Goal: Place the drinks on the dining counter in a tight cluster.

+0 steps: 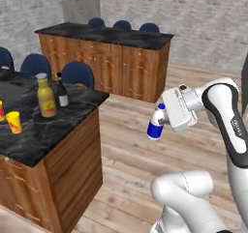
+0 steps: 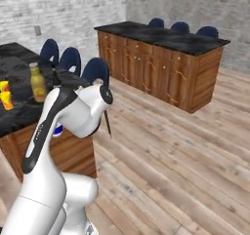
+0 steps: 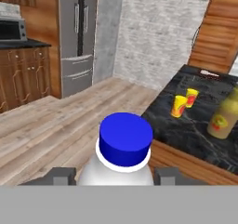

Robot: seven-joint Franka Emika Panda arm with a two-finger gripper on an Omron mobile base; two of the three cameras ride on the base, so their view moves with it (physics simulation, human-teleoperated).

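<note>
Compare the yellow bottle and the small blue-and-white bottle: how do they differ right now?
The yellow bottle stands upright on the black marble counter; the blue-and-white bottle hangs tilted over the wood floor, clamped in the gripper. The yellow one looks larger and sits beside the dark wine bottle; the blue-and-white one is off the counter, apart from both. Both are capped bottles.

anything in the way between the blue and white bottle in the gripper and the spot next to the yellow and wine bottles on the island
Nothing visible blocks it. The gripper holds the small bottle in open air off the dining counter's corner, and bare marble leads to the mustard bottle and wine bottle. Two yellow cups stand off to the side.
</note>
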